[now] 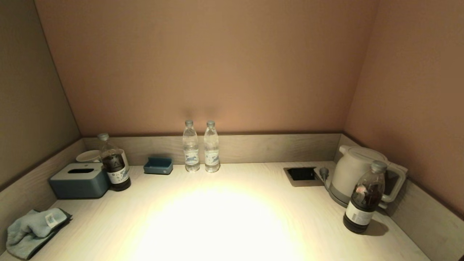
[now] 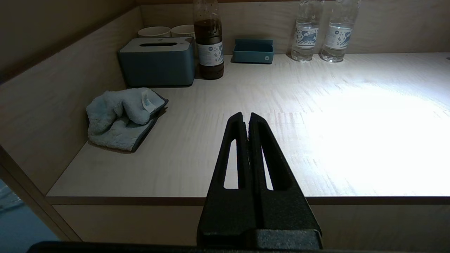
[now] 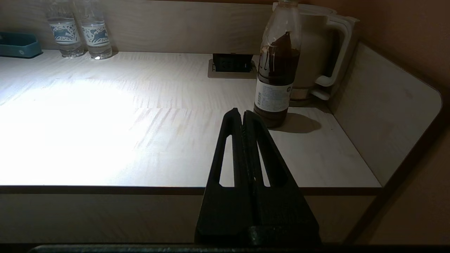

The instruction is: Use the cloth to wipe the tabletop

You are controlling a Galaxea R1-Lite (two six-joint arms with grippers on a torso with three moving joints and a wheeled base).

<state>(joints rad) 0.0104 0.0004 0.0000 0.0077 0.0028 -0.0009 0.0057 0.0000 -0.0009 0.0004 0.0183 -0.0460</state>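
Left hand [image 2: 246, 117] clenched, empty, off the pale wood worktop [image 2: 218, 105]: open wide, approach crumpled light-blue microfibre cloth [image 2: 121, 117] from above. Right hand [image 3: 238, 115] clenched, idle.

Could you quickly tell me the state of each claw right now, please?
Left claw: closed, empty, short of the crumpled light-blue cloth.
Right claw: closed, empty, near the dark-liquid plastic bottle.

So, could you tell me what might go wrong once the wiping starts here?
1. The dark bottle stands out on the tabletop at the right; a sweep could topple it.
2. The cloth lies bunched in the left corner beside the tissue box, so the shut left hand may grasp only a fold.
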